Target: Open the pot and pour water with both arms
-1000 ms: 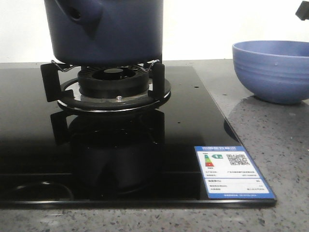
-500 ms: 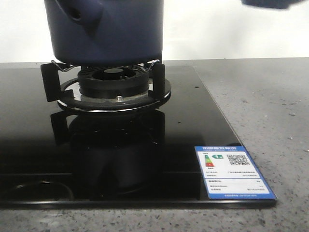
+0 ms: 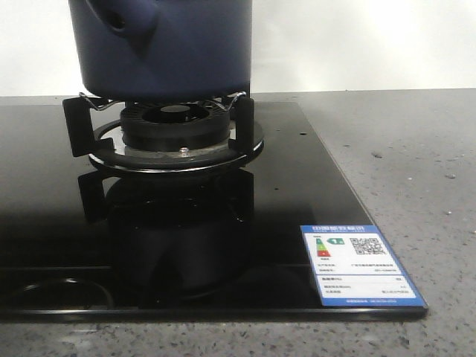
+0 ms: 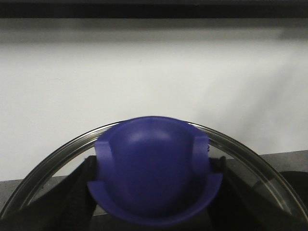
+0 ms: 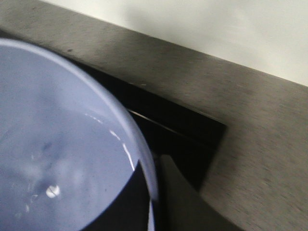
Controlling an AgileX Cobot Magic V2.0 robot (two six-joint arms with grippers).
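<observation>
1. Since a second before, the bowl had gone from the counter at the right of the front view; half a second before, only a blue sliver of it showed at the top edge, and now none.
2. We saw the pot unmoved on the burner, its top cut off by the upper edge of the front view, its stub pointing toward the camera at the left.
3. We found the pot's base resting on the black supports, within the ring around the burner.
4. We noted the black hob ending in a straight right edge, with a label at its near right corner.
5. To the right of that edge, we saw grey speckled counter running back to the white wall.
6. In the left wrist view, we saw the left gripper closed on the blue knob of a glass lid, whose rim arced out to either side against the pale wall.
7. In the right wrist view, the bowl filled the near side, liquid in it, and its rim hung above a corner of the hob.
8. We could make out two dark fingers of the right gripper, one on each side of the bowl's rim.
</observation>
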